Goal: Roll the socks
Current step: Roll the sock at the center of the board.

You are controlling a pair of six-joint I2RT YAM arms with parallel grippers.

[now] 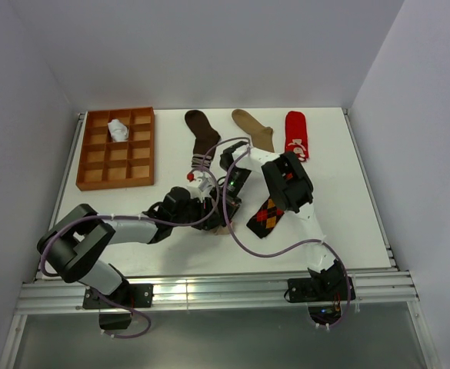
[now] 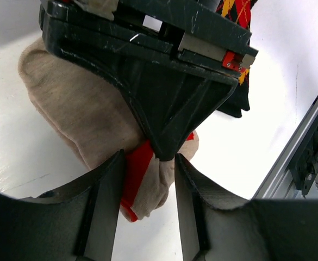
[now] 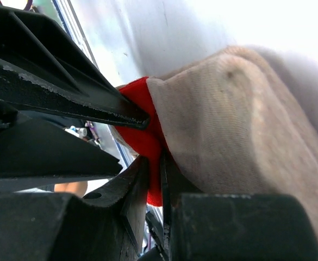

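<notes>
Enclosing the station on three sides, plain pale walls (image 1: 209, 54) stand around a white table (image 1: 340, 223); a metal rail (image 1: 225, 286) runs along its near edge; an orange-brown gridded tray (image 1: 86, 181) sits at the rear left, with one white sock (image 1: 118, 130) bundled in a rear-row compartment. Laid flat along the rear, left to right: dark brown sock (image 1: 203, 134); tan sock (image 1: 254, 128); red sock (image 1: 296, 135). The black-orange argyle sock (image 1: 266, 216) lies flat mid-table, at an angle. Just left of it, on the table between both arms, lies the beige red-toed sock (image 2: 82, 114): folded into a thick, rounded bundle, with the red toe at its narrower end. Left gripper (image 2: 148, 163): fingers part-closed, one on each side of that red-toed end. Right gripper (image 3: 154, 163): fingers nearly together, pinching the red fabric between them.
</notes>
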